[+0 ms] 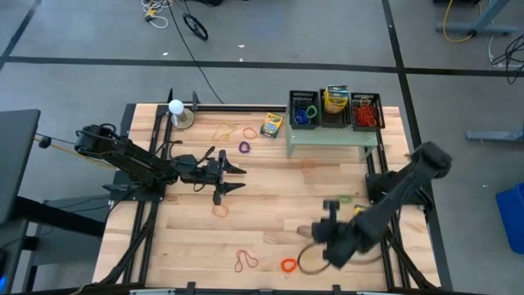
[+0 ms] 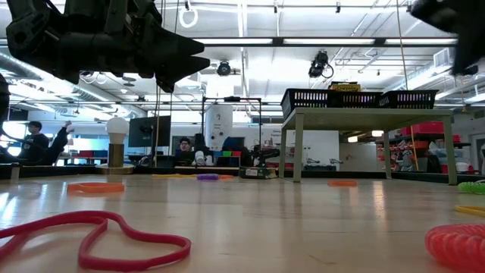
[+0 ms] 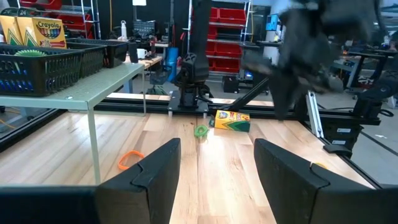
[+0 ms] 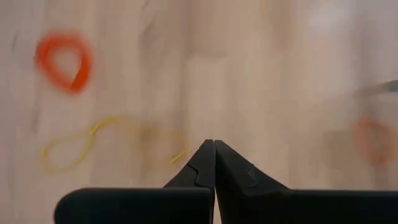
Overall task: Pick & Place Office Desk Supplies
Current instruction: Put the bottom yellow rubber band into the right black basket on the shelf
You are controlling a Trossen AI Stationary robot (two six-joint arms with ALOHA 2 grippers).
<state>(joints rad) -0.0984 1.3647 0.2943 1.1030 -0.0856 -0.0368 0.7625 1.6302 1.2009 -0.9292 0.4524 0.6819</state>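
Supplies lie scattered over the surface (image 1: 270, 221), awaiting sorting. Right hand (image 4: 214, 144), fingers pressed together, hangs beside a yellow band (image 4: 106, 142); whether it pinches the band I cannot tell. Left hand (image 3: 217, 165) waits spread, empty.

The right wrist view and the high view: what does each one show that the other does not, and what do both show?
Only the right wrist view shows the right tool with its fingers pressed together, and a thin yellow rubber band on the wood just ahead of them.

Only the high view shows the left arm's tool over the table's middle, the black baskets on the pale green stand, a crayon box, and the white ball.

Both show the wooden table and the orange ring.
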